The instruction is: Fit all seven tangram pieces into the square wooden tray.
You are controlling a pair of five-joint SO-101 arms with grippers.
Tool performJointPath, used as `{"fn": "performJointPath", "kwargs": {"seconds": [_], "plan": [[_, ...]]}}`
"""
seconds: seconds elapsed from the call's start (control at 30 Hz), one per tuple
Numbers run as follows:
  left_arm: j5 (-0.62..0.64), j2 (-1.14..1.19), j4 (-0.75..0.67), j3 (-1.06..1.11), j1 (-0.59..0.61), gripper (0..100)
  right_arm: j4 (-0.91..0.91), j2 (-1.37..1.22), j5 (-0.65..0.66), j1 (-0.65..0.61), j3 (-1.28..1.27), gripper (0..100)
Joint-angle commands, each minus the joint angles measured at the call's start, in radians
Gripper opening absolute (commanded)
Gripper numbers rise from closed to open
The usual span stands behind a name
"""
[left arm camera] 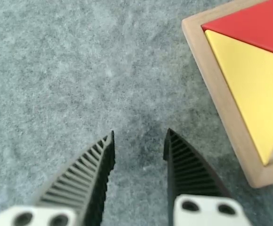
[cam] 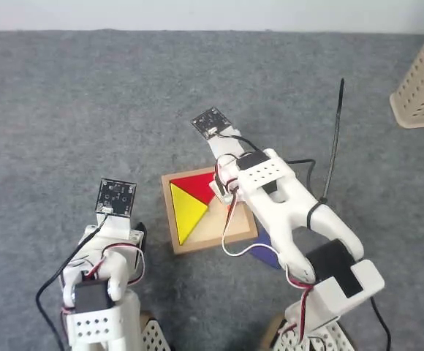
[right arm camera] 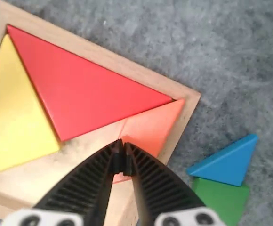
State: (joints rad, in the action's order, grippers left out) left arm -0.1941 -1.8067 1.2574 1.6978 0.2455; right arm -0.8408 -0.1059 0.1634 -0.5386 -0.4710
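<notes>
Right gripper (right arm camera: 122, 157), closed and empty, touches orange piece (right arm camera: 153, 125) in tray (right arm camera: 103, 57), probably pushing it flat; left gripper (left arm camera: 140, 134) hovers half-open at tray's 8 o'clock.

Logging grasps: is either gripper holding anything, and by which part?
Nothing is held. The left gripper is open over grey carpet; the right gripper is shut, empty, over the orange parallelogram piece.

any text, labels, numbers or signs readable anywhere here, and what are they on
None can be read. The wooden tray, the red piece, yellow piece, blue piece and green piece are plain. Any print on the wrist circuit boards is too small to read.
</notes>
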Motion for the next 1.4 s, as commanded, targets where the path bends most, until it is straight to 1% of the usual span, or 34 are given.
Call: {"fn": "performJointPath", "kwargs": {"seconds": [0.0, 0.13, 0.3, 0.43, 0.63, 0.87, 1.23, 1.37], "plan": [[-0.002, -0.018, 0.006, -0.012, -0.002, 17, 0.015, -0.002, 0.017, -0.007, 0.018, 0.6], [-0.002, -0.018, 0.006, -0.012, -0.002, 17, 0.002, 0.015, 0.015, -0.001, 0.025, 0.6], [-0.002, -0.018, 0.006, -0.012, -0.002, 17, -0.05, 0.137, 0.012, 0.024, 0.041, 0.6], [-0.002, -0.018, 0.006, -0.012, -0.002, 17, 0.008, 0.185, 0.011, 0.042, -0.031, 0.6], [-0.002, -0.018, 0.006, -0.012, -0.002, 17, 0.045, 0.162, 0.014, 0.045, -0.054, 0.6], [-0.002, -0.018, 0.006, -0.012, -0.002, 17, 0.047, 0.151, 0.014, 0.09, -0.052, 0.6], [-0.002, -0.018, 0.006, -0.012, -0.002, 17, 0.047, 0.139, 0.014, 0.088, -0.054, 0.6], [-0.002, -0.018, 0.006, -0.012, -0.002, 17, 0.053, 0.099, 0.014, 0.082, -0.052, 0.6]]}}
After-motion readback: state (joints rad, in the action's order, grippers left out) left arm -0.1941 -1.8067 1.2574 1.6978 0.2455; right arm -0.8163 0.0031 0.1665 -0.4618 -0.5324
